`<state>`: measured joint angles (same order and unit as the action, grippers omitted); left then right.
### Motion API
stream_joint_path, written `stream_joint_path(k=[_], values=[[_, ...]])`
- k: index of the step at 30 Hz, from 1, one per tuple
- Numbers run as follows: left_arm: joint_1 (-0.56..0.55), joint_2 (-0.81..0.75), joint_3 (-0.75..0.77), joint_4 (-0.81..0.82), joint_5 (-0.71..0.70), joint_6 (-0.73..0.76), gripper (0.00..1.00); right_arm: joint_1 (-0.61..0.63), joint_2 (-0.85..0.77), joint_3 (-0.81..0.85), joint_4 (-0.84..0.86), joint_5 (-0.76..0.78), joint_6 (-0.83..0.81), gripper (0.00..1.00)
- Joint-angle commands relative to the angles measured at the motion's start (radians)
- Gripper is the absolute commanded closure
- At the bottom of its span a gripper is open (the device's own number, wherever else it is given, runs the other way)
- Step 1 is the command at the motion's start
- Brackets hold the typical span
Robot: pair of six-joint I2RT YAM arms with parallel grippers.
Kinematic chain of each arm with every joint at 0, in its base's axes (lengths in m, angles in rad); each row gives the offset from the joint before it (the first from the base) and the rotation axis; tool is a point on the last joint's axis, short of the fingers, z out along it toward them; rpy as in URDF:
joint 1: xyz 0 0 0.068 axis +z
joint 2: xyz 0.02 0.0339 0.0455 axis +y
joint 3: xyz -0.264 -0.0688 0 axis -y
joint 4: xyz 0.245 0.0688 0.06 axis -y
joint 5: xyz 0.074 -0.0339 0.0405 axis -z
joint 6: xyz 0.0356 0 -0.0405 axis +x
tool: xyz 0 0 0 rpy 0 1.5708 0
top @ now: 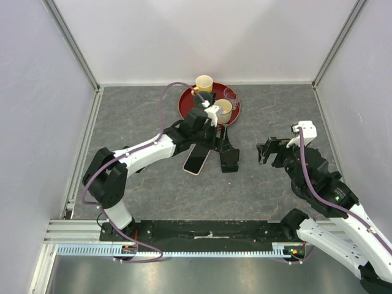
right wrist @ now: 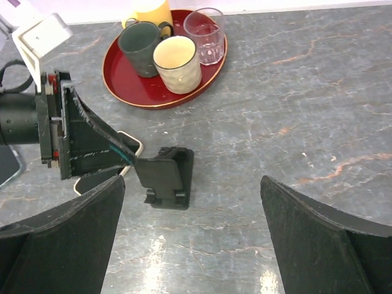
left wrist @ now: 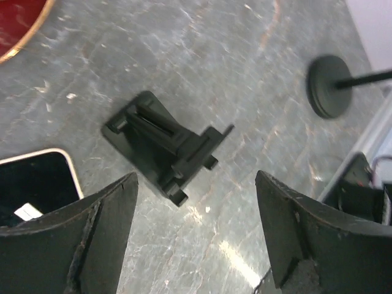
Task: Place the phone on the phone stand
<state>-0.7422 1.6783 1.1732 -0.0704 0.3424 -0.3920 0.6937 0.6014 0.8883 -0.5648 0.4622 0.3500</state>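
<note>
A grey marbled table (right wrist: pixel 306 110) is seen from overhead and from two wrist cameras. The phone (top: pixel 196 160) lies flat near the middle of the table, glossy black screen up, with its pale cream-pink case edge showing. It rests at a slant, and in the overhead view its far end is right beside the left gripper (left wrist: pixel 196 180). That gripper hangs above the table with its two dark fingers spread wide and nothing between them. Below the gap sits the phone stand, a small black folding piece (left wrist: pixel 162 147), just to the right of the phone and not touching it. Another object is a black round disc base with a thin post that runs off the right edge of the picture. It shows only in the left wrist view, on the table well to the right of the folding piece and well apart from the phone. The right gripper (right wrist: pixel 191 182) hangs above the right side of the table, pointed toward the folding piece, its fingers also spread wide and holding nothing. Beyond the phone, toward the far wall, a round red tray (right wrist: pixel 125 82) carries a dark mug (right wrist: pixel 139 43), a cream cup (right wrist: pixel 176 61) and a clear glass (right wrist: pixel 205 33), with a yellow mug (right wrist: pixel 147 9) at its far edge.
</note>
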Motion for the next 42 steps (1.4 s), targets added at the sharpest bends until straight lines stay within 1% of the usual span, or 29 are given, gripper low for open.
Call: stream_joint_path(k=[1,2,3,4,5,6,7,8,9,10,11,14,15,16,17,20,26,31,42], values=[[-0.107,0.058,0.175,-0.236,-0.411,-0.109,0.14,0.000,-0.025,0.077,-0.070,0.087,-0.037,0.02],[-0.132,0.067,0.190,-0.267,-0.527,-0.143,0.10,0.000,-0.032,0.086,-0.073,0.102,-0.037,0.02],[-0.185,0.080,0.210,-0.288,-0.570,-0.201,0.08,-0.002,-0.040,0.089,-0.075,0.107,-0.036,0.02],[-0.210,0.087,0.220,-0.296,-0.609,-0.223,0.07,0.000,-0.057,0.092,-0.076,0.116,-0.036,0.02],[-0.235,0.098,0.233,-0.311,-0.682,-0.243,0.06,0.000,-0.064,0.098,-0.081,0.131,-0.031,0.02],[-0.268,0.110,0.274,-0.365,-0.718,-0.295,0.06,0.000,-0.071,0.106,-0.084,0.141,-0.028,0.02],[-0.279,0.142,0.296,-0.391,-0.747,-0.326,0.06,0.000,-0.084,0.113,-0.095,0.147,-0.025,0.02],[-0.287,0.159,0.321,-0.423,-0.807,-0.397,0.06,0.000,-0.091,0.132,-0.101,0.156,-0.014,0.02],[-0.301,0.182,0.385,-0.475,-0.841,-0.442,0.05,0.000,-0.097,0.141,-0.113,0.173,-0.010,0.02],[-0.307,0.229,0.423,-0.579,-0.899,-0.485,0.05,0.001,-0.113,0.150,-0.131,0.184,-0.005,0.02],[-0.315,0.257,0.498,-0.635,-0.919,-0.546,0.05,0.001,-0.124,0.167,-0.139,0.191,0.000,0.02],[-0.344,0.333,0.592,-0.749,-0.971,-0.619,0.05,0.001,-0.173,0.178,-0.152,0.211,0.001,0.02],[-0.353,0.346,0.609,-0.772,-0.983,-0.643,0.05,0.001,-0.187,0.181,-0.152,0.220,0.000,0.02],[-0.355,0.362,0.627,-0.846,-1.012,-0.675,0.05,0.001,-0.210,0.182,-0.155,0.224,0.000,0.02],[-0.356,0.386,0.663,-0.879,-1.025,-0.733,0.05,0.001,-0.219,0.187,-0.155,0.227,0.001,0.02],[-0.359,0.409,0.687,-0.943,-1.051,-0.786,0.05,0.001,-0.249,0.195,-0.164,0.242,-0.003,0.02],[-0.362,0.439,0.714,-0.931,-1.034,-0.769,0.04,0.001,-0.265,0.199,-0.170,0.247,-0.005,0.02],[-0.362,0.454,0.711,-0.887,-1.028,-0.717,0.04,0.001,-0.269,0.198,-0.172,0.245,-0.006,0.02],[-0.375,0.448,0.711,-0.806,-1.013,-0.699,0.04,0.001,-0.275,0.192,-0.172,0.254,-0.013,0.02]])
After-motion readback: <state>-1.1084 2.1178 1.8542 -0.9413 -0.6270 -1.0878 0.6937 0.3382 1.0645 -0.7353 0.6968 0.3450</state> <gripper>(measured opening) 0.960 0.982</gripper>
